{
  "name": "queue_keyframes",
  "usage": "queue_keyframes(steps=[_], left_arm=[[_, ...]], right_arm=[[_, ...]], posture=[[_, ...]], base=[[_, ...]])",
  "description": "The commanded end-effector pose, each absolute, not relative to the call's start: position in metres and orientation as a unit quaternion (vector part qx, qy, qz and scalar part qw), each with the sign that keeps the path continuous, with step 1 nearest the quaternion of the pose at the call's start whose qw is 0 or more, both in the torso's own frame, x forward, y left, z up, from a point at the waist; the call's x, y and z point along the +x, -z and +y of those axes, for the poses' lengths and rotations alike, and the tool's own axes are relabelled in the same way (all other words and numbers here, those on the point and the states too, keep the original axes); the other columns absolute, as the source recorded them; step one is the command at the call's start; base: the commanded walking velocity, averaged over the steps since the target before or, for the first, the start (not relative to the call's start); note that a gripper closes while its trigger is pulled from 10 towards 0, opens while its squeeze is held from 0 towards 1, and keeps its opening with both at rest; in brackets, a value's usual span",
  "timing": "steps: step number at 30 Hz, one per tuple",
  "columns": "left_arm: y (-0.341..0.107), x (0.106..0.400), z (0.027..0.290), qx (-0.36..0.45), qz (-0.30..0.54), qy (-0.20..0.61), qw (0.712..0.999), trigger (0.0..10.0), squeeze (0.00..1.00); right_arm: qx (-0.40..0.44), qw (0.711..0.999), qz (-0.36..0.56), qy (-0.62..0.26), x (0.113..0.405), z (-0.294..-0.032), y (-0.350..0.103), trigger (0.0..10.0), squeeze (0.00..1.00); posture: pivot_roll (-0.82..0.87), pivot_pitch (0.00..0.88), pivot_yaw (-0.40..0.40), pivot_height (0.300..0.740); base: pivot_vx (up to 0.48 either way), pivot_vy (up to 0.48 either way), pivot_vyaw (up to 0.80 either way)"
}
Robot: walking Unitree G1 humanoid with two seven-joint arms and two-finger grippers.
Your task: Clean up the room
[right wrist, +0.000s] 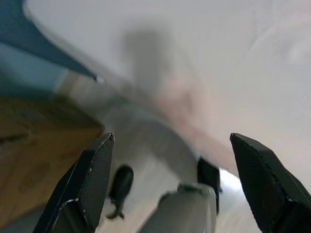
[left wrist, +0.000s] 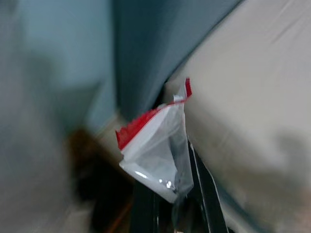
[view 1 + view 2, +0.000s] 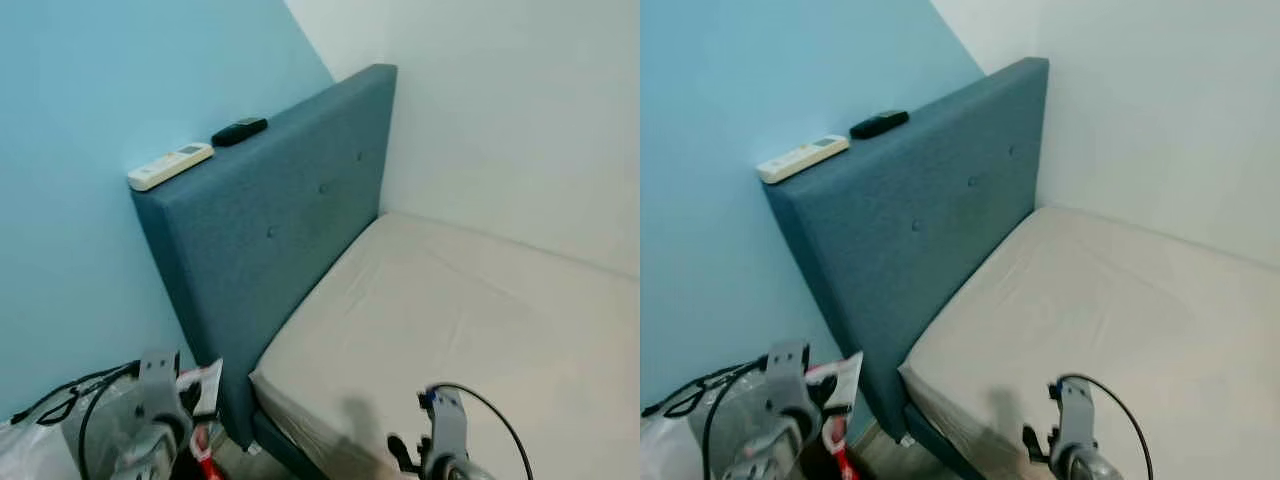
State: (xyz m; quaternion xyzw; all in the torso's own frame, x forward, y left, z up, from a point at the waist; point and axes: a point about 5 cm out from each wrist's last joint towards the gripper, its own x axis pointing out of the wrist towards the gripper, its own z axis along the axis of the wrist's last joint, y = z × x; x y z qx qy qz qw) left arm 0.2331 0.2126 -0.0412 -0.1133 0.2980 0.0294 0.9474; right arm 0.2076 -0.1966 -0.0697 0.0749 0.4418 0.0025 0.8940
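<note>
My left pincer (image 2: 167, 194) clamped on a red-edged clear packet (image 2: 155, 155) beside the bed's (image 3: 470, 330) headboard corner, right pincer (image 1: 177, 179) spread wide, empty

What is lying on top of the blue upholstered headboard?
Two things lie on the top edge of the blue padded headboard: a white remote control nearer the end, and a small black remote-like device beyond it. What lies behind the headboard against the wall is hidden.

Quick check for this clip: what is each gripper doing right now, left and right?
Left gripper: shut on a clear plastic bag with a red edge, held beside the bed.
Right gripper: open, holding nothing, above the mattress edge.
</note>
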Motion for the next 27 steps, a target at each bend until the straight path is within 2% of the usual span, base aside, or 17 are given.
queue_keyframes(steps=[1, 10, 13, 18, 27], left_arm=[[0.057, 0.211, 0.222, -0.105, 0.352, -0.054, 0.928, 10.0, 0.0], [0.086, 0.163, 0.215, -0.13, 0.438, -0.074, 0.886, 10.0, 0.0], [0.089, 0.157, 0.214, -0.134, 0.448, -0.075, 0.881, 10.0, 0.0], [0.094, 0.147, 0.212, -0.129, 0.469, -0.073, 0.871, 10.0, 0.0], [0.096, 0.139, 0.218, -0.123, 0.477, -0.085, 0.866, 10.0, 0.0]], right_arm=[[0.069, 0.883, 0.465, 0.007, 0.197, -0.196, 0.076, 10.0, 0.0], [0.054, 0.869, 0.491, 0.026, 0.181, -0.201, 0.084, 10.0, 0.0], [0.052, 0.868, 0.492, 0.026, 0.18, -0.201, 0.084, 10.0, 0.0], [0.045, 0.864, 0.5, 0.026, 0.175, -0.2, 0.087, 10.0, 0.0], [0.038, 0.862, 0.505, 0.024, 0.171, -0.201, 0.088, 10.0, 0.0]], posture=[[-0.01, 0.0, -0.03, 0.74], [-0.02, 0.0, -0.026, 0.74], [-0.02, 0.0, -0.026, 0.74], [-0.02, 0.0, -0.027, 0.74], [-0.02, 0.0, -0.026, 0.74]], base=[[0.0, 0.0, 0.77], [0.0, 0.0, 0.78], [0.0, 0.0, 0.78], [0.0, -0.471, 0.78], [0.0, 0.0, 0.77]])
